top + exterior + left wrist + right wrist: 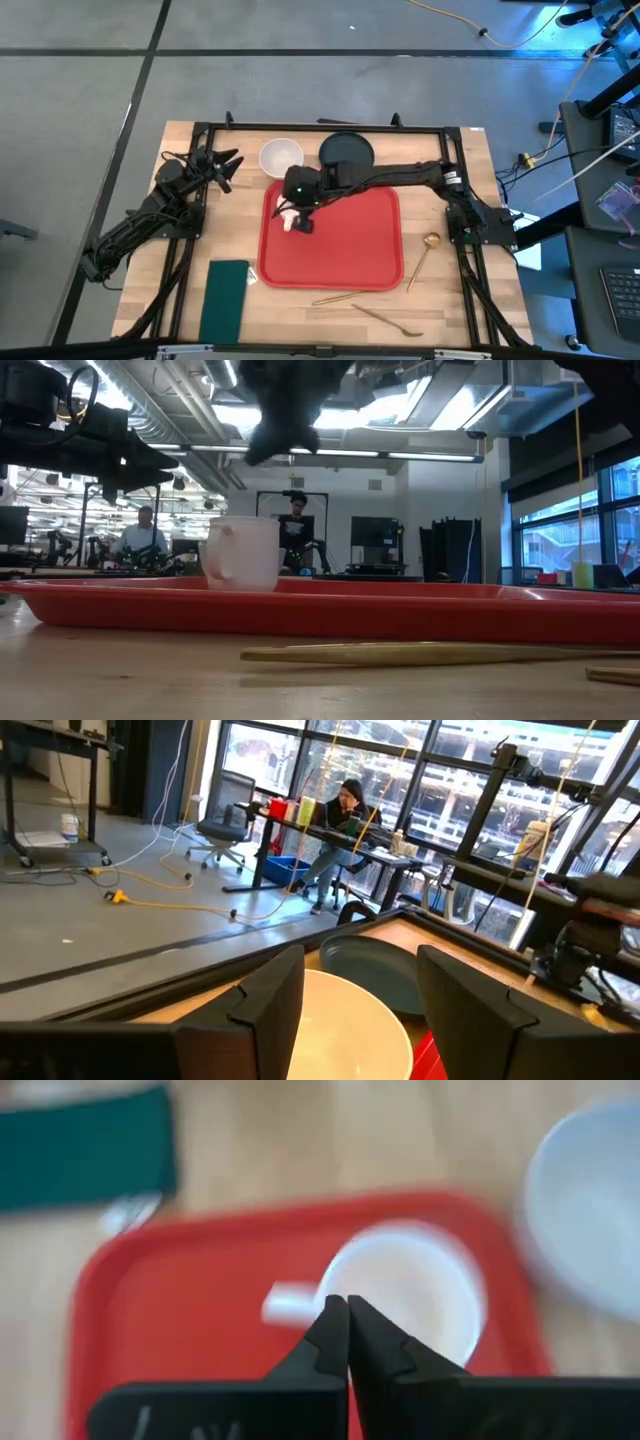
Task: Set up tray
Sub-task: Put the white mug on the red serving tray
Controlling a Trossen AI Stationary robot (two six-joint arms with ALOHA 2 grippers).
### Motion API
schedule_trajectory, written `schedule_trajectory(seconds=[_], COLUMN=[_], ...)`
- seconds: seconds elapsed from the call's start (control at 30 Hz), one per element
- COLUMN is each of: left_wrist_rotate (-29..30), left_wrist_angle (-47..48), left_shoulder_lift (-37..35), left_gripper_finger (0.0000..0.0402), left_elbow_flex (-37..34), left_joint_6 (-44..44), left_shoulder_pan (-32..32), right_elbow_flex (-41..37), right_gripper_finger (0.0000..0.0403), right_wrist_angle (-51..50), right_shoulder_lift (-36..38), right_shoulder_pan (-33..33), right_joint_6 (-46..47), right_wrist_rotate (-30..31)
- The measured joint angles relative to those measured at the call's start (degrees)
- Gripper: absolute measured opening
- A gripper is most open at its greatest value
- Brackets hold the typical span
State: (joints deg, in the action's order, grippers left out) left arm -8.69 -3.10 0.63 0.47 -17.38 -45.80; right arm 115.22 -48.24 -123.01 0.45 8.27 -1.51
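Observation:
The red tray (350, 250) lies flat in the middle of the table and also shows in the low view (400, 610). A white mug (298, 222) stands upright on its base in the tray's far left part; it also shows in the low view (243, 552). My right gripper (347, 1315) is shut and empty. It hangs above the mug (410, 1295), clear of it, as the low view (285, 415) shows. My left gripper (360, 1010) is open and empty at the table's far left (228, 165), pointing toward a white bowl (340, 1030).
The white bowl (281, 157) and a dark plate (346, 150) sit beyond the tray's far edge. A dark green napkin (225, 298) lies near left. A gold spoon (425, 255) lies right of the tray, and gold cutlery (380, 315) lies near its front edge. People sit in the room behind.

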Motion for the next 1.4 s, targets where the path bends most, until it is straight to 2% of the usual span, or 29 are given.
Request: schedule_trajectory(seconds=[0.1,0.23,0.57,0.9,1.4], left_wrist_rotate=[0.0,0.0,0.0,-0.1,-0.4], left_wrist_angle=[0.0,0.3,0.3,0.3,0.4], left_shoulder_lift=[0.0,0.0,0.0,0.0,0.0], left_gripper_finger=[0.0187,0.0187,0.0187,0.0187,0.0187], left_elbow_flex=[0.0,0.0,0.0,0.0,0.0], left_joint_6=[0.5,0.6,-0.7,-1.4,-3.0], left_shoulder_pan=[0.0,0.0,0.0,0.0,0.0], right_elbow_flex=[-1.3,-5.7,-14.7,-15.3,-15.3], right_gripper_finger=[0.0002,0.0001,0.0001,0.0000,0.0000], right_wrist_angle=[-2.2,-1.3,15.4,23.9,37.6], right_shoulder_lift=[-1.3,-2.1,-2.6,-4.3,-6.4], right_shoulder_pan=[1.1,1.9,2.2,0.9,-0.3], right_joint_6=[0.0,-0.3,6.5,7.8,9.7], right_wrist_rotate=[-3.6,-2.6,-0.2,2.2,2.5])
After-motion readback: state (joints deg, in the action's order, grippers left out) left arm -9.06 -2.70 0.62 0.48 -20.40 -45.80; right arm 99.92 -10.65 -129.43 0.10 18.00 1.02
